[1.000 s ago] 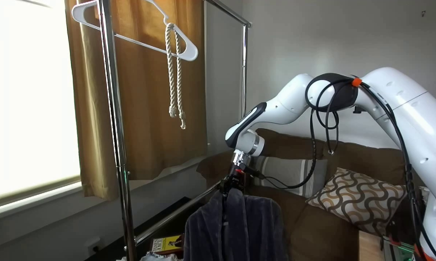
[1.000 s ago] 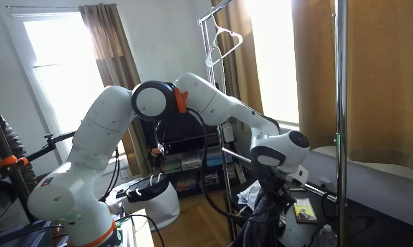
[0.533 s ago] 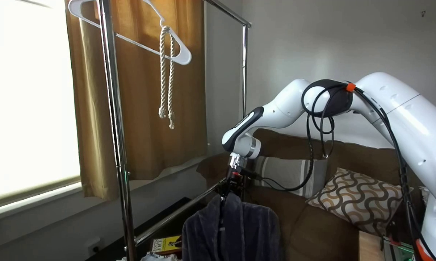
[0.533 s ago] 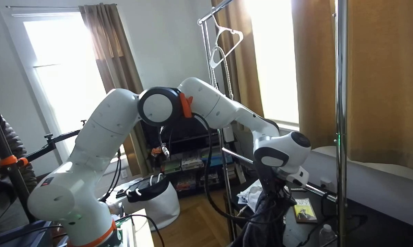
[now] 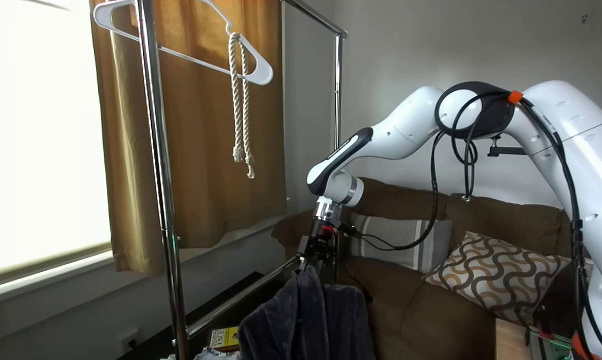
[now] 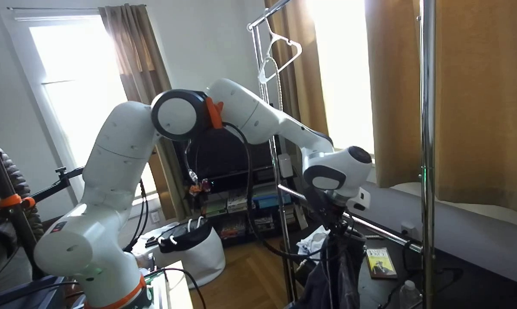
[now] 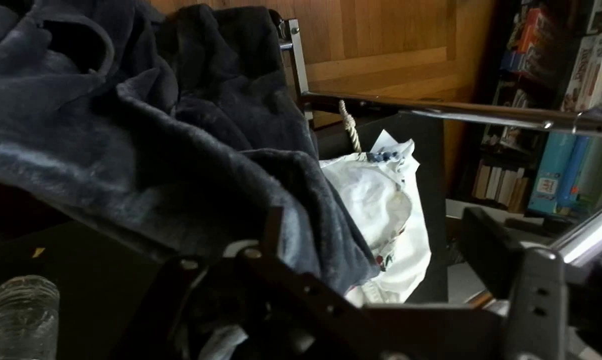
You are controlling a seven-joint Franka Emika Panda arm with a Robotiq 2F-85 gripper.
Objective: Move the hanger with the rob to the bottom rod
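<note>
Change: my arm (image 5: 406, 122) has risen over the last half-second and the robe (image 5: 301, 320) has tilted, below my pincer (image 7: 378, 235) and near the bottom rod (image 5: 246, 294). The pincer stands spread, suggesting release. The hanger is hidden; I cannot tell whether it is seated. Verify before retracting.

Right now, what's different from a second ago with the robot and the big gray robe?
The arm's elbow dipped, then rose, ending higher in both exterior views. In an exterior view the gray robe shifted left and slumps crookedly. The gripper has its jaws wide apart; whether it just let go, I can't tell. The white hanger swung, then came nearly back. The yellow book and patterned pillow stayed put.
</note>
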